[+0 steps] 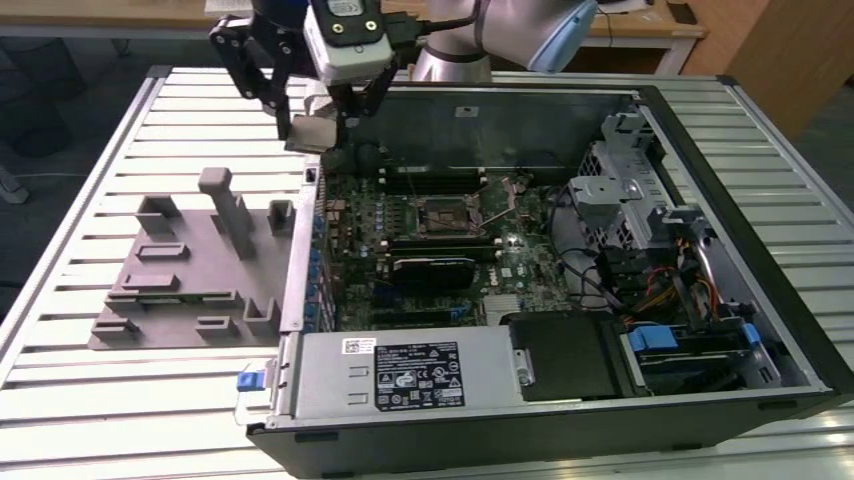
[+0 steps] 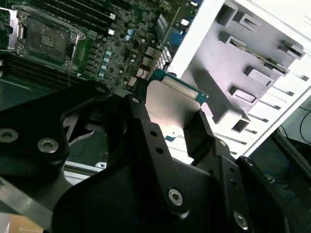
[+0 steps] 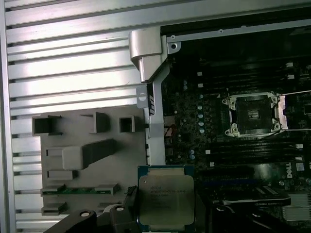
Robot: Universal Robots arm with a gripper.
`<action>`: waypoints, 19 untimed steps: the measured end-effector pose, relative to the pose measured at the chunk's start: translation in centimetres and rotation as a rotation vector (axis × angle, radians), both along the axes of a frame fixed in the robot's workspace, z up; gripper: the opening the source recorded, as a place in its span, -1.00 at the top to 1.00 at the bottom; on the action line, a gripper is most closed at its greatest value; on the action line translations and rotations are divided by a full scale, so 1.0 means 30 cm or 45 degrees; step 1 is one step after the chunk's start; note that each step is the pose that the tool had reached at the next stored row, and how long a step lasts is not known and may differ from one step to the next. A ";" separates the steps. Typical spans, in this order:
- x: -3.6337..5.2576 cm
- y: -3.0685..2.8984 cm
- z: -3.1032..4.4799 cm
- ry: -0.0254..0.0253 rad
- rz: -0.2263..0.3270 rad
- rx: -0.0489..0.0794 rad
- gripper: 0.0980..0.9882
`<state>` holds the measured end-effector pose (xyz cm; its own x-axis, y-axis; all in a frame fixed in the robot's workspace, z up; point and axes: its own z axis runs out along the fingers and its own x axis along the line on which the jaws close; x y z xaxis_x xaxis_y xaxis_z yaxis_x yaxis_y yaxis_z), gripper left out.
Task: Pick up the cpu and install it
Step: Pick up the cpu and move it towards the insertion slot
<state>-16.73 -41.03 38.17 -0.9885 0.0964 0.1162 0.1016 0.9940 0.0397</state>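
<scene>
Slatted metal table (image 1: 80, 400), wooden furniture (image 1: 767, 60) behind

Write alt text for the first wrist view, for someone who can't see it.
The gripper holds the cpu, silver top showing, over the wall of an open computer case. The motherboard's open socket lies to one side, a grey tray on the slatted table to the other.

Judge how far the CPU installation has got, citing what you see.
Pickup looks done: the small square silver-topped cpu sits clamped in the black pincer, clear of the grey plastic tray. Installation is left: the square motherboard socket lies open and empty.
</scene>
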 end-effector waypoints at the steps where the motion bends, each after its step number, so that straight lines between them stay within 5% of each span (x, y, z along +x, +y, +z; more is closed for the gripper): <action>1: 0.011 0.000 0.000 0.0013 0.000 0.000 0.00; 19: 0.222 0.000 -0.004 0.0200 0.000 0.000 0.00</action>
<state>-10.06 -41.03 38.04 -0.9866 0.0964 0.1317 0.1022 0.9940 0.0380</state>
